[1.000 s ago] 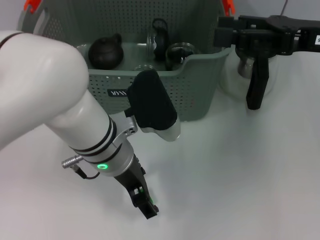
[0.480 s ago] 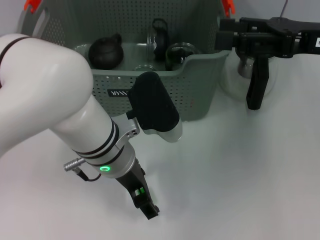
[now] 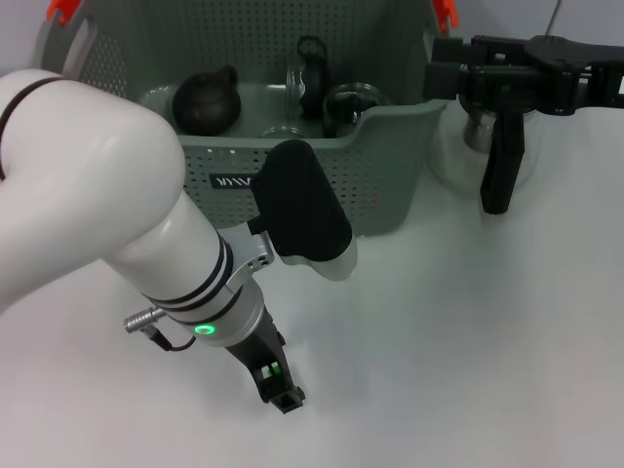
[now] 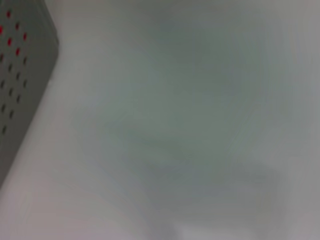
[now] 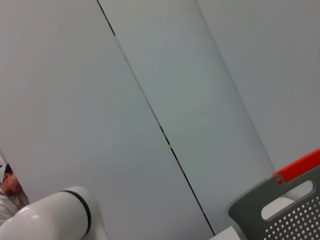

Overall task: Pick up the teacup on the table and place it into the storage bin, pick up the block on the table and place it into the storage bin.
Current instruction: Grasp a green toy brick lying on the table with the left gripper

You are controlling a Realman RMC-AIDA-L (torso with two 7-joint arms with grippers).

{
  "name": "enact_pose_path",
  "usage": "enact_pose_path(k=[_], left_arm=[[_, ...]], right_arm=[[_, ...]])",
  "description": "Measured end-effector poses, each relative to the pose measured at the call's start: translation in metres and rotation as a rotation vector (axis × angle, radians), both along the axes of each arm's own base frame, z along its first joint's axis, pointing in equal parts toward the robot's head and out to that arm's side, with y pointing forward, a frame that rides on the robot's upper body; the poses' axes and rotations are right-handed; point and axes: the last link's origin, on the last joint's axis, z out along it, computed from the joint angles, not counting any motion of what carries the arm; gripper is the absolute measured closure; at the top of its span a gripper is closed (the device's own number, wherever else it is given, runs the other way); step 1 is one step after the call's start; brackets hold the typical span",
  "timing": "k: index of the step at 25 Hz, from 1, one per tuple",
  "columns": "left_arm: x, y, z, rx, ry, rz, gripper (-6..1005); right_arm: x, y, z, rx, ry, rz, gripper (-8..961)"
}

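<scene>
A: Left pincer (image 3: 281, 395) low over the white tabletop (image 3: 468, 341); apart or together, cannot tell. Block?
B: Not visible. Grey perforated plastic storage bin (image 3: 292, 161) at its 12 o'clock. Right pincer (image 3: 497, 146) idle at 2 o'clock, state likewise unclear.

The big white left arm is bending down toward six o'clock, its left gripper (image 3: 281, 392) pointing low. The black right gripper (image 3: 499, 146) is hanging at two o'clock, its fingers (image 3: 498, 166) pointing left.
</scene>
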Motion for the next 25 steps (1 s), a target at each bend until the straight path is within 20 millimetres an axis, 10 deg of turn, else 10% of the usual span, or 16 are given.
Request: enact_pose_path(k=[25], left_arm=[[-0.0039, -0.0046, -0.0049, -0.001, 0.018, 0.008, 348]], right_arm=[[0.0028, -0.0004, -0.0016, 0.003, 0.002, -0.001, 6]])
